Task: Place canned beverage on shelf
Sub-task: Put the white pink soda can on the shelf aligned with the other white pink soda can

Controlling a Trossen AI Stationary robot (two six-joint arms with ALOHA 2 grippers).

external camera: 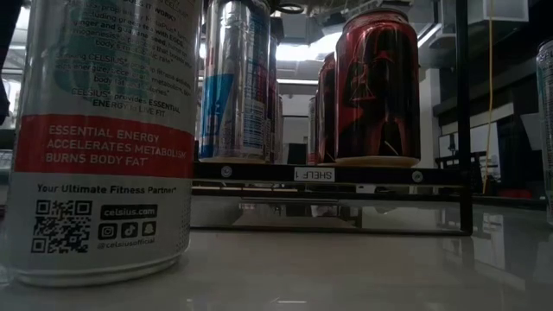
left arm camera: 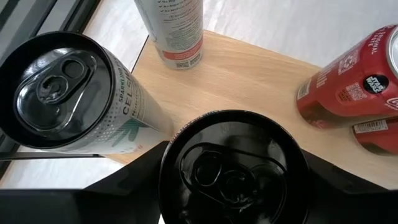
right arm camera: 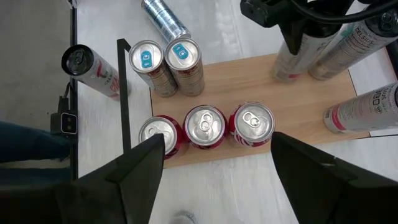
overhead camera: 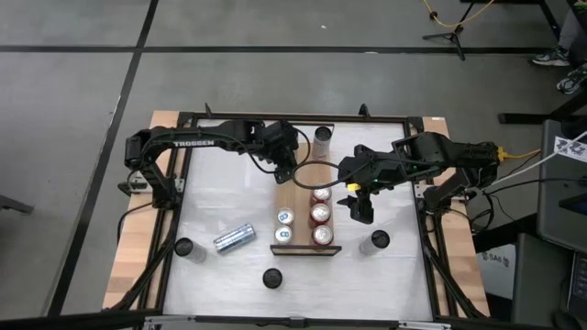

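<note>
Along the middle of the white surface (overhead camera: pixel 229 275) lies the shelf, a long narrow light-brown wooden plank (overhead camera: pixel 295 197) with a dark lip at its near short end. Three red cans (overhead camera: pixel 320 214) stand in a row along its right long edge and two silver blue-tabbed cans (overhead camera: pixel 283 225) sit beside them near the lip; the stretch of plank between these and the white cans at the far end is bare wood. The left claw (overhead camera: pixel 286 163) is at that far end, pinching a black-topped slim can (left arm camera: pixel 235 168) over the plank's left edge. The right claw (overhead camera: pixel 359 203) hangs just off the shelf's right edge beside the red cans, its fingers spread wide with nothing between them.

The left wrist view shows a second black-topped white can (left arm camera: pixel 68 93) standing just beside the held one at the plank's corner, and a white slim can (left arm camera: pixel 176 31) beyond it. The right wrist view shows the five red and blue-tabbed cans from above. The low view shows a label on the lip reading "SHELF 1".

Elsewhere on the surface, a silver can (overhead camera: pixel 234 238) lies on its side toward the left edge, and upright cans stand near the left, near and right edges. Grey floor surrounds the surface.
</note>
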